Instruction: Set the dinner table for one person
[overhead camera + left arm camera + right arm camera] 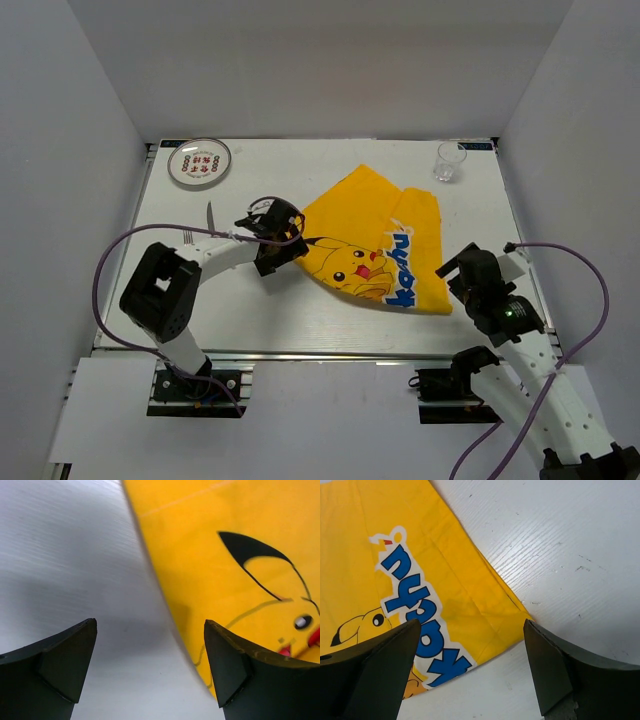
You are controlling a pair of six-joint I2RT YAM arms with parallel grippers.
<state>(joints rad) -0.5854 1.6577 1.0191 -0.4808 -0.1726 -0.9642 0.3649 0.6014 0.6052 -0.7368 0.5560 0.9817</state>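
White flat tabletop (300, 320) lies under my released left claw (150, 625) and right claw (472, 623), both straddling edges of the yellow Pikachu-print cloth placemat (370, 240), probably to straighten it.

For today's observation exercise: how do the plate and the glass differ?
The plate is flat, white and patterned; the glass is upright and clear. The plate sits far left, the glass far right. The plate is wider than the glass. Both rest on the dinner table.

Pale-grey back wall panel (320, 70) ahead of me; matching left side panel (60, 200) and right side panel (590, 150) close round the white rectangular flat counter (300, 322). Light even, shadows soft. White flat board (100, 410) at my near left.
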